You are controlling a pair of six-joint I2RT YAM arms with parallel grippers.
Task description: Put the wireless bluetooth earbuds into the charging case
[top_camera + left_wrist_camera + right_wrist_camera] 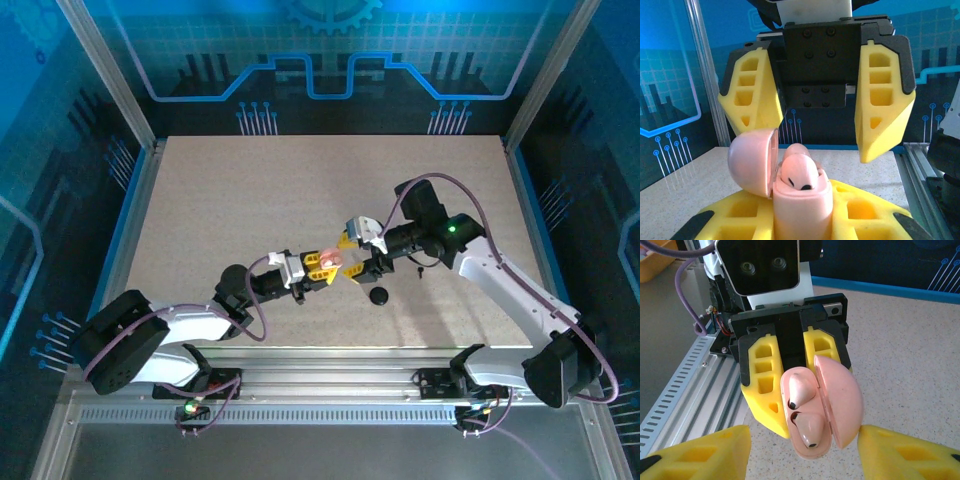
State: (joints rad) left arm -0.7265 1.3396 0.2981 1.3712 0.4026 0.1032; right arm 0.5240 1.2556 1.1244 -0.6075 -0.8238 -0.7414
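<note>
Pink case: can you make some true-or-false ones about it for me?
1. The pink case has its lid open. True.
2. The case is empty. False: two pink earbuds sit inside.
3. The left gripper holds the case. True.
4. The right gripper is squeezing the lid shut. False: its jaws stand open, one on each side of the case.
5. The case lies on the table. False: it is held up above it.
6. A round black puck lies on the table. True.
</note>
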